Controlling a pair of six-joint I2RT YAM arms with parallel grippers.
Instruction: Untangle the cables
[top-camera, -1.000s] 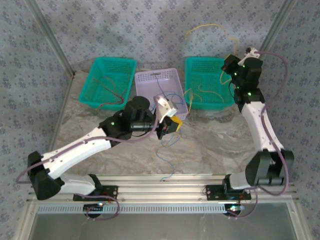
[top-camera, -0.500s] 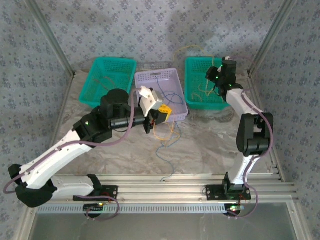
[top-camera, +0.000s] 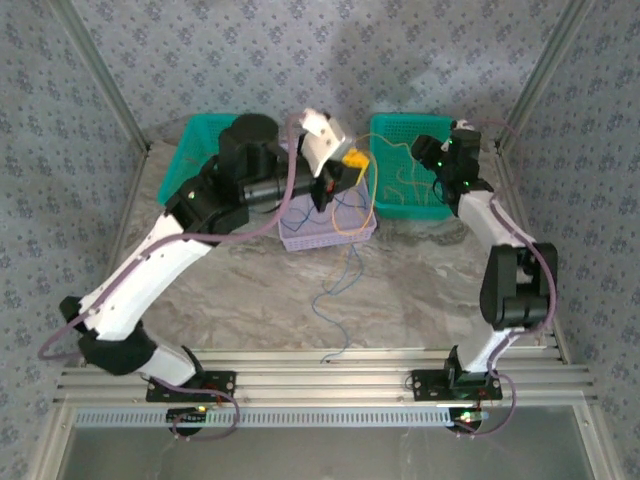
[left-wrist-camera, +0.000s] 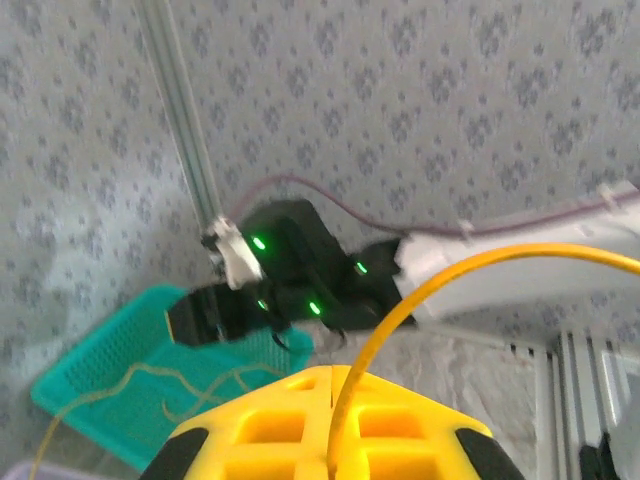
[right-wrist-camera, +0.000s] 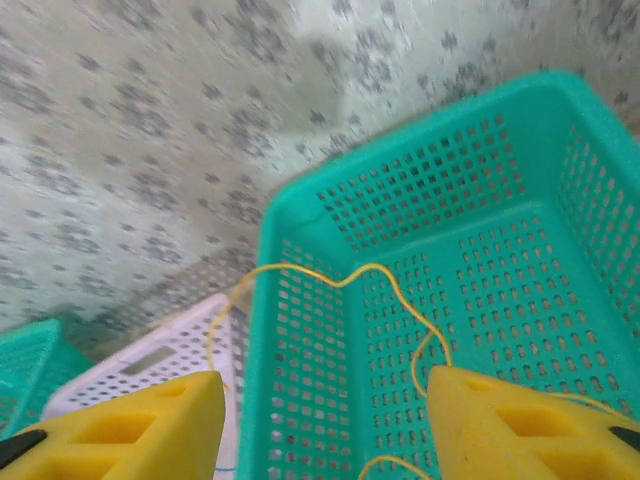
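Orange thin limp wire (top-camera: 371, 200): pinched between the closed yellow fingers of the left gripper (top-camera: 348, 162), which is held high above the pale lilac perforated plastic basket (top-camera: 300, 240). From the grip the wire arcs toward the right and drops to that basket's front rim. Whether its lower end is caught among the thin blue wires (top-camera: 340, 285) trailing from the basket onto the grey marbled tabletop (top-camera: 430, 280) cannot be made out.

Right gripper (right-wrist-camera: 325, 400): yellow fingers spread wide, nothing held, poised over the right-hand teal mesh plastic basket (right-wrist-camera: 300, 200), in which a fine yellow wire (right-wrist-camera: 400, 290) lies in loose curves.

Step judged in hand: the drawing of one wire clear of the bundle.

Handling: the lift is best taken slowly and straight up until the tail hangs free. Should blue strands be seen rising with it, the pull is to be paused, not forced. A firm pinch is advised, since so fine a wire is likely to slip. Release is best made low inside a basket, so that the wire is laid down rather than dropped.
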